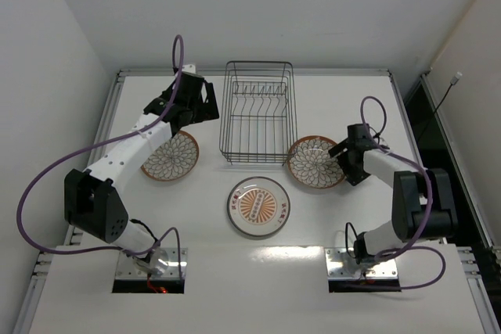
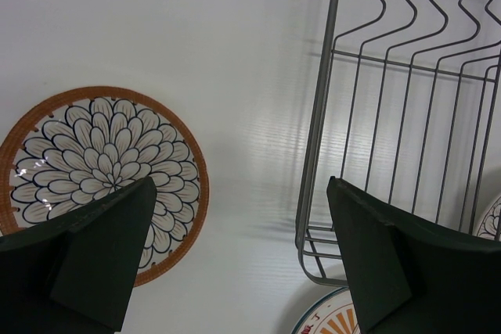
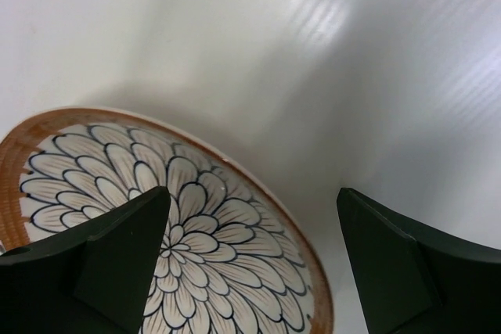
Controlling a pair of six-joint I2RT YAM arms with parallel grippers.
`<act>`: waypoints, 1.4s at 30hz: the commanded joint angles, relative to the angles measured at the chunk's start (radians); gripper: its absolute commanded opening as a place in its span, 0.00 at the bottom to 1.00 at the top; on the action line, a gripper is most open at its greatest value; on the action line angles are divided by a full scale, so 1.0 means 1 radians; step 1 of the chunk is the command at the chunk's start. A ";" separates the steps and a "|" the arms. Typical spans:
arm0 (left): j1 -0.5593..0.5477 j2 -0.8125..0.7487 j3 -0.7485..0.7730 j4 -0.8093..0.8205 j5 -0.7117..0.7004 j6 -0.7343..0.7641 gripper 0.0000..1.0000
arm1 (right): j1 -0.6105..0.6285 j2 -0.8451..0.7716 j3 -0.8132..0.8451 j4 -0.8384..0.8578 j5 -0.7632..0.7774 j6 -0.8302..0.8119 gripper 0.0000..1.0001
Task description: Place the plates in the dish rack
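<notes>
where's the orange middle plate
Top view: the orange-centred plate lies flat on the table, near side of the dish rack, between the left flowered plate and the right flowered plate.

The top external camera looked down from above and behind the arm bases at the desk's [image 1: 352,107] near edge. It faced the far edge from well back and took in all but the near edge.

The left wrist camera sat fairly high near the far left corner and looked down between the left end effector's [image 2: 241,193] fingers. It shared with the top view the left brown-rimmed plate [image 2: 102,170], a corner of the dish rack [image 2: 317,115] and a sliver of the pale-rimmed plate [image 2: 329,318].

The right wrist camera hung low and very close toward the right edge. Behind the right end effector [image 3: 254,197], it shared only the right brown-rimmed plate [image 3: 196,217] and bare desk.
</notes>
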 commanded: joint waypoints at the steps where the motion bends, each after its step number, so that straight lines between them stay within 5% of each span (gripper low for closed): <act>1: 0.005 0.007 0.018 0.018 -0.005 0.003 0.90 | 0.005 0.011 0.061 0.012 -0.016 -0.080 0.86; 6: 0.005 0.007 0.018 0.018 -0.005 0.003 0.90 | -0.015 0.020 0.052 0.035 -0.100 -0.123 0.93; 11: 0.005 0.007 0.018 0.018 0.004 0.003 0.90 | -0.015 0.007 0.052 0.035 -0.132 -0.123 0.83; 14: 0.005 0.007 0.018 0.018 0.004 0.003 0.90 | -0.005 0.016 0.061 0.035 -0.160 -0.123 0.64; 15: 0.005 0.007 0.018 0.018 0.004 0.003 0.90 | -0.005 0.016 0.072 0.035 -0.169 -0.123 0.48; 17: 0.005 -0.002 0.018 0.018 0.004 0.003 0.90 | -0.005 0.016 0.072 0.024 -0.180 -0.114 0.32; 24: 0.005 -0.002 0.018 0.018 0.004 0.003 0.90 | -0.005 -0.019 0.041 0.015 -0.180 -0.105 0.00; 33: 0.005 -0.011 0.018 0.018 0.004 0.003 0.90 | -0.015 -0.308 0.004 -0.139 -0.018 -0.117 0.00; 42: 0.005 -0.011 0.018 0.018 -0.005 -0.006 0.90 | -0.005 -0.444 0.234 -0.311 0.179 -0.287 0.00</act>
